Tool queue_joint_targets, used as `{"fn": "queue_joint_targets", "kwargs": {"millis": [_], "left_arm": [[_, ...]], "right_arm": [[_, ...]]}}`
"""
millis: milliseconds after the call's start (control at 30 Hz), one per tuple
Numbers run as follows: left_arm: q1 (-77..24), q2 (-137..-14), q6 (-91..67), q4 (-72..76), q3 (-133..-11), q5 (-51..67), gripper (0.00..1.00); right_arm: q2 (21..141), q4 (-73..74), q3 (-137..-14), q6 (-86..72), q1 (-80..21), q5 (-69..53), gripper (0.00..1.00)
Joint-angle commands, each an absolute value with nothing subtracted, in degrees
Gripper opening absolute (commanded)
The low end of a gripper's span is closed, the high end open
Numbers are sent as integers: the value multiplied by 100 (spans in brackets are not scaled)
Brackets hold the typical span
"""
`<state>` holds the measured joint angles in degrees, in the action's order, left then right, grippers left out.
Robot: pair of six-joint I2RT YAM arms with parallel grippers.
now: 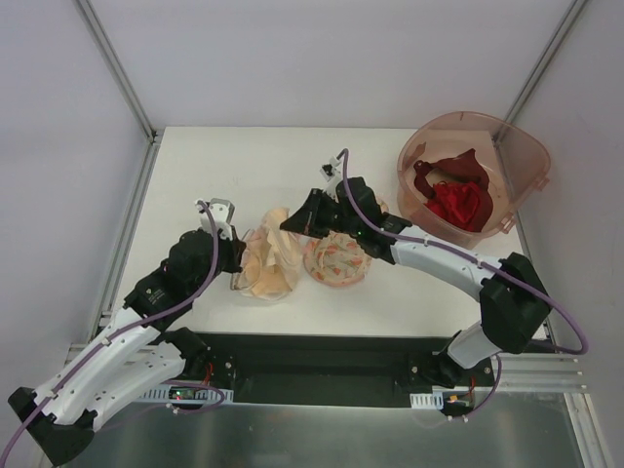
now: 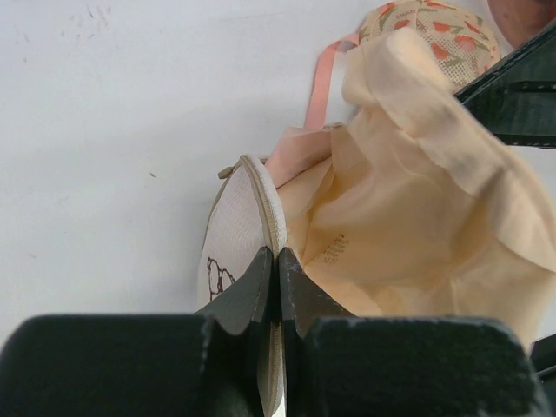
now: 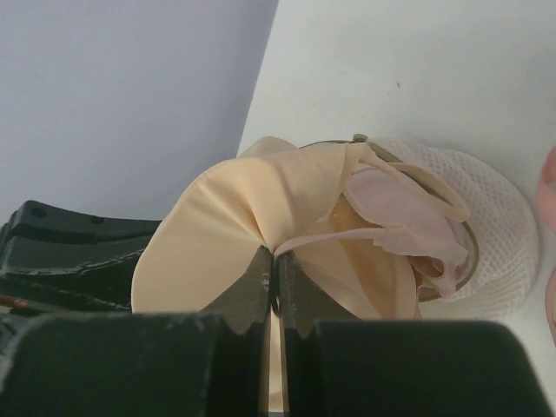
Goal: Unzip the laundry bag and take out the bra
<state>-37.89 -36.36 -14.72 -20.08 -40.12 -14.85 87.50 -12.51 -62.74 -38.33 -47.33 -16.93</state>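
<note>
The laundry bag (image 1: 259, 283) is a cream mesh pouch lying open on the table. My left gripper (image 1: 237, 263) is shut on its zip rim, seen in the left wrist view as the gripper (image 2: 276, 254) clamping the bag's rim (image 2: 261, 187). The pale peach bra (image 1: 278, 234) bulges up out of the open bag. My right gripper (image 1: 290, 225) is shut on a fold of it, shown in the right wrist view with the gripper (image 3: 273, 254) pinching the bra (image 3: 217, 234) above the mesh bag (image 3: 499, 234). The bra (image 2: 417, 217) also fills the right side of the left wrist view.
A floral orange-patterned bra (image 1: 337, 259) lies right beside the bag, under the right arm. A pink plastic basin (image 1: 522, 146) stands at the back right with a dark red bra (image 1: 458, 200) inside. White walls and metal posts enclose the table.
</note>
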Motion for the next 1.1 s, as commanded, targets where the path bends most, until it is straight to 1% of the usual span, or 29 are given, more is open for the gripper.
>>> {"fn": "queue_joint_targets", "kwargs": {"millis": [0,67,100,133,167,200,233,300,333,533,600,667,700,800,833,867,900,933,967,1067], "left_arm": [[-3814,-3314,-1460,-1916,-3973,-1599,0],[-3806,-3130,-1424,-1934,-3973,-1643,1],[-3806,-3085,-1415,-1934,-3990,-1617,11],[-3806,-3033,-1406,-1934,-4008,-1539,28],[-3806,-2954,-1398,-1934,-4025,-1477,53],[-3814,-2927,-1406,-1934,-4086,-1355,63],[-3806,-2901,-1406,-1934,-4130,-1301,76],[-3806,-2865,-1406,-1934,-4279,-1126,93],[-3806,-2874,-1424,-1925,-4350,-1038,95],[-3814,-3269,-2029,-1662,-4623,-124,92],[-3814,-3436,-2301,-1513,-4588,-149,93],[-3806,-3576,-2565,-1424,-4544,-246,98],[-3806,-3638,-2619,-1380,-4535,-203,99],[-3806,-3884,-2795,-1283,-4535,-106,99],[-3814,-3937,-2812,-1275,-4535,-149,97],[-3814,-4016,-2830,-1274,-4500,-280,84],[-3806,-4034,-2830,-1266,-4465,-360,77],[-3814,-4043,-2821,-1257,-4439,-413,65],[-3806,-4052,-2821,-1239,-4395,-457,50],[-3814,-4026,-2743,-1239,-4351,-510,23]], "right_arm": [[8938,-1046,-6670,-3656,-4737,-1608,1],[9000,-949,-6767,-3656,-4737,-1608,1],[9035,-949,-6785,-3656,-4746,-1617,1],[9053,-949,-6803,-3665,-4746,-1626,1],[9053,-958,-6811,-3665,-4755,-1626,1],[9053,-967,-6812,-3682,-4781,-1626,1],[9061,-967,-6820,-3683,-4799,-1617,1],[9035,-967,-6855,-3683,-4816,-1617,1],[9009,-967,-6864,-3683,-4834,-1617,1],[9017,-958,-6978,-3665,-4887,-1608,1],[9044,-958,-6987,-3674,-4913,-1600,1],[9044,-958,-6987,-3674,-4930,-1582,1],[9035,-958,-6996,-3674,-4948,-1573,1],[9044,-932,-7005,-3647,-4974,-1565,1],[9035,-932,-6996,-3639,-4966,-1564,1],[9035,-932,-6987,-3647,-4975,-1564,1],[9035,-923,-6979,-3647,-4975,-1564,1],[9026,-932,-6961,-3647,-4966,-1573,1],[9009,-932,-6952,-3647,-4975,-1565,1],[8982,-923,-6926,-3630,-4966,-1573,1]]}}
